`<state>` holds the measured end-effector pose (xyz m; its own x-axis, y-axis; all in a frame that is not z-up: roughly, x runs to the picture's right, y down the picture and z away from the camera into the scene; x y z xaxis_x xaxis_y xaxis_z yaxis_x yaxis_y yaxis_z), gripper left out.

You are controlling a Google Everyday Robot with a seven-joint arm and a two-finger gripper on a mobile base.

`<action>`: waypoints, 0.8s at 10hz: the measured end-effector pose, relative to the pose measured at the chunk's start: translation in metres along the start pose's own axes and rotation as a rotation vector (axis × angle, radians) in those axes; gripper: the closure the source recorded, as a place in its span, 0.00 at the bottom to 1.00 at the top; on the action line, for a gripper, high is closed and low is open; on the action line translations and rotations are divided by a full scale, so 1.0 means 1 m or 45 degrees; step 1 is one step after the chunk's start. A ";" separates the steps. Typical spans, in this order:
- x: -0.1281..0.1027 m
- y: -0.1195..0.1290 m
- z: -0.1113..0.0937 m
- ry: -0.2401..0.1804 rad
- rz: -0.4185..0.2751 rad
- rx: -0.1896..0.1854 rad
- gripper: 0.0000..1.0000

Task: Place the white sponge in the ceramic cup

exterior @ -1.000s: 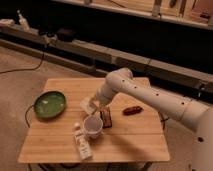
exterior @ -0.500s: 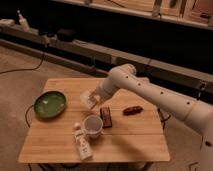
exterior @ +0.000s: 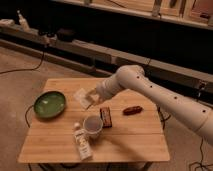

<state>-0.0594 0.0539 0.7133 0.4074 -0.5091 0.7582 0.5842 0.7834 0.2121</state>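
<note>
A: Where is the pincer [exterior: 91, 96] found, and what is carried in it?

B: It is seen left of the frame's centre, at the end of the white arm [exterior: 150, 92] that is reached in from the right edge. The white sponge [exterior: 83, 97] is held at its tip, raised above the worktop [exterior: 135, 135]. The pincer is closed on the sponge's right edge, though the fingers themselves are hard to make out against the pale pad.

A: How is the sponge oriented?

B: It is presented as a flat, tilted square, with its face turned partly toward the camera. No clear long axis can be given, since it looks about as wide as it is tall.

A: And the ceramic cup [exterior: 93, 126]?

B: It is stood upright on the worktop, below the sponge in the frame and slightly to the right, mouth open upward. The 2 are apart, not touching. A white printed carton [exterior: 81, 144] is laid just to the cup's lower left, a small dark packet [exterior: 105, 117] just to its right, and a green plate [exterior: 49, 104] well to its left.

A: What does the next move turn on?

B: Judged from this layout, the sponge must be brought down-frame and a little right, then lowered over the mouth. Because the pad is about as wide as the cup, it may be caught on the rim unless it is centred or tipped in edgewise. Only 1 arm is available.
</note>
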 end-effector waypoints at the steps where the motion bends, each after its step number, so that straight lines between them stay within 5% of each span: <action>1: -0.012 0.002 -0.004 -0.042 -0.001 0.023 1.00; 8: -0.015 0.006 -0.004 -0.049 0.028 0.000 1.00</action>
<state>-0.0593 0.0647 0.7002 0.3931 -0.4776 0.7858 0.5756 0.7942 0.1948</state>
